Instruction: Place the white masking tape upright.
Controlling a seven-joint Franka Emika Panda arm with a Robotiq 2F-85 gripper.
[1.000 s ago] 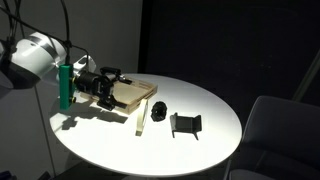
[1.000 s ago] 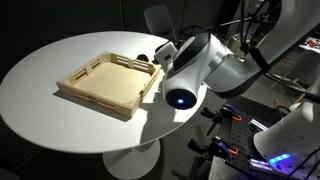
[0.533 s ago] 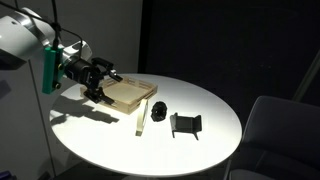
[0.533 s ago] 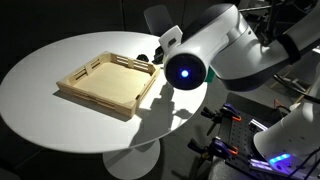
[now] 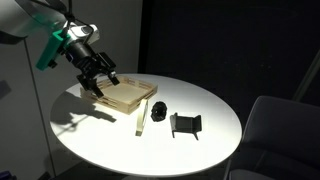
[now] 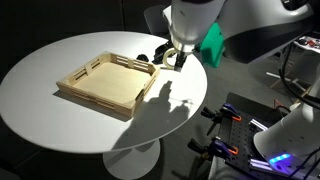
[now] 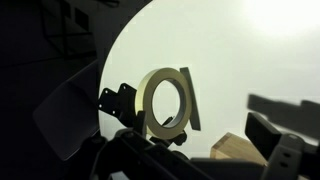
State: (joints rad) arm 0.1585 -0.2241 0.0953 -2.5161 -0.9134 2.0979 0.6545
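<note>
Here the white masking tape [image 7: 165, 101] stands on the table, clear of the hand's [image 7: 172, 125] fingers.

Both exterior views look down at an angle on the round white table [image 5: 190, 120], from opposite sides and at middle range. Both show the wooden tray [image 5: 128, 94] [image 6: 108, 85], the arm and the table top. The wrist view looks from close range past the gripper [image 7: 150, 125] onto the table [image 7: 250, 50], with a tray corner [image 7: 235, 148] at its lower edge.
</note>
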